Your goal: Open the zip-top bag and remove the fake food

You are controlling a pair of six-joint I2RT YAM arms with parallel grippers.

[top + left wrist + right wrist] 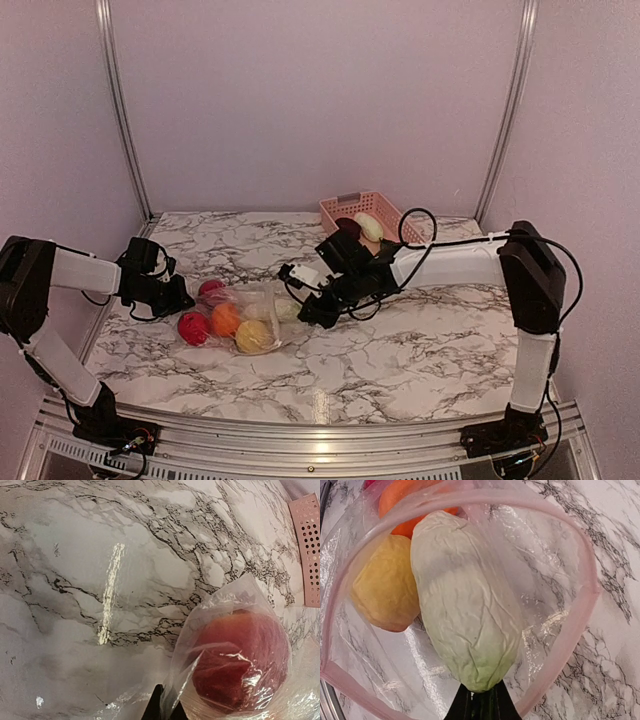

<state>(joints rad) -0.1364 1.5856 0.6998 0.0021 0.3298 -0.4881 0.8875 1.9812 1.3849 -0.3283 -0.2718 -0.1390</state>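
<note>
You are on the removal step. The clear crinkly zip-top bag (265, 298) lies on the marble-patterned table (420, 340) between the 2 arms, and its pink zip strip (587, 580) gapes in a wide loop toward the right side.

Your left gripper (162, 706) is pinched fully closed on a fold of the bag's film at the far end from the mouth, just beside the red plastic fruit (240, 665), anchoring it.

Your right gripper (480, 702) sits at the bag's mouth. Its jaws are narrowed onto the green tip of the pale green leafy plastic cabbage (465, 605), which looks gripped. The cabbage lies lengthwise in the opening. A yellow plastic fruit (385, 590) touches its side and an orange plastic fruit (402, 500) sits behind.

The next move, as I judge it, is a straight pull back along the cabbage's length, out through the loop, with the left pinch resisting. The hold is only on the tip, so expect it could slip. The pink slatted plastic basket (332, 213) behind already holds 2 pieces and looks the likely drop point.
</note>
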